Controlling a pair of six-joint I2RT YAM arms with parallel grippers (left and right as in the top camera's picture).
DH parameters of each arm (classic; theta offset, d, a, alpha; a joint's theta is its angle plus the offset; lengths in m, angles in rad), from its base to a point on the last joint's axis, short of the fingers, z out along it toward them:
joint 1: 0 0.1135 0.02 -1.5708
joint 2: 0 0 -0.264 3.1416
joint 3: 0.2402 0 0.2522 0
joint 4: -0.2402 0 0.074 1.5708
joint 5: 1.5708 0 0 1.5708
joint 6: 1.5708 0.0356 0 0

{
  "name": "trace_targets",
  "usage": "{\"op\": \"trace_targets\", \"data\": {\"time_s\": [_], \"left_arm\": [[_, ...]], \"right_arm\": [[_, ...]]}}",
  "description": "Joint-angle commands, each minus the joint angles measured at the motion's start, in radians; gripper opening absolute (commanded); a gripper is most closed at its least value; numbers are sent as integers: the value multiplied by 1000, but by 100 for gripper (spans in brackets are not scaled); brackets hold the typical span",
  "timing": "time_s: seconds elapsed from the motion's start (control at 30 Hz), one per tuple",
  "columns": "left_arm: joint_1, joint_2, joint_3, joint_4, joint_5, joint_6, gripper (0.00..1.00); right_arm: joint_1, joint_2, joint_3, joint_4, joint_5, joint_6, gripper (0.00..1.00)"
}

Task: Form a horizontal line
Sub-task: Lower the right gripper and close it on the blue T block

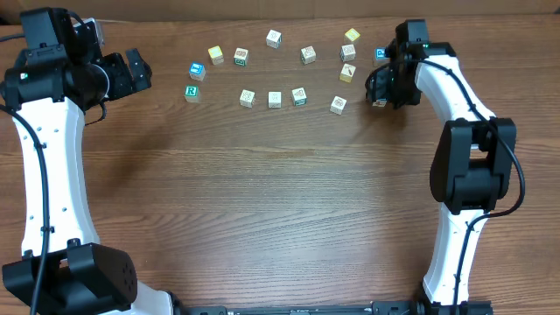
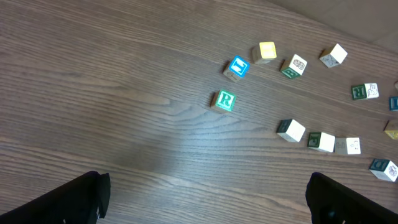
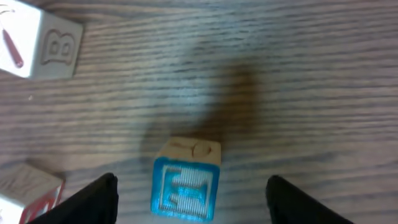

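No row of three touching cubes shows; the cubes lie apart in a loose arc. The green "R" cube (image 1: 192, 92) (image 2: 225, 100) sits at the far left, with a blue letter cube (image 1: 197, 71) (image 2: 237, 66) just behind it. My left gripper (image 1: 137, 72) (image 2: 205, 208) is open and empty, left of both. My right gripper (image 1: 385, 72) (image 3: 191, 186) is open around a second blue cube (image 1: 381, 53) (image 3: 186, 186) that stands on the table between its fingers, which are well clear of its sides.
Three cubes (image 1: 275, 99) lie in a spaced row mid-table. A yellow cube (image 1: 215, 54) (image 2: 267, 51) and other lettered cubes (image 1: 308, 54) curve along the back. A "B" cube (image 3: 43, 43) lies left of the right gripper.
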Motion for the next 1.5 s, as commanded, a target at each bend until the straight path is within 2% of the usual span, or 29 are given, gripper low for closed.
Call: {"op": "trace_targets", "data": {"time_s": [0.0, 0.17, 0.27, 0.53, 0.77, 1.3, 1.47], "left_arm": [[1, 1, 17, 1, -3, -14, 100], [1, 1, 17, 1, -3, -14, 100], [1, 1, 17, 1, -3, -14, 100], [1, 1, 17, 1, -3, -14, 100], [1, 1, 17, 1, -3, -14, 100], [1, 1, 17, 1, -3, -14, 100], [1, 1, 17, 1, -3, -14, 100]], "right_arm": [[4, 8, -24, 28, 8, -1, 70], [4, 8, -24, 41, 8, -1, 45], [4, 8, -24, 39, 8, -1, 43], [4, 3, -12, 26, 8, -1, 29], [4, -52, 58, -50, 8, -1, 25], [4, -517, 91, -254, 4, 3, 25], [4, -563, 90, -290, -8, 8, 25]]}}
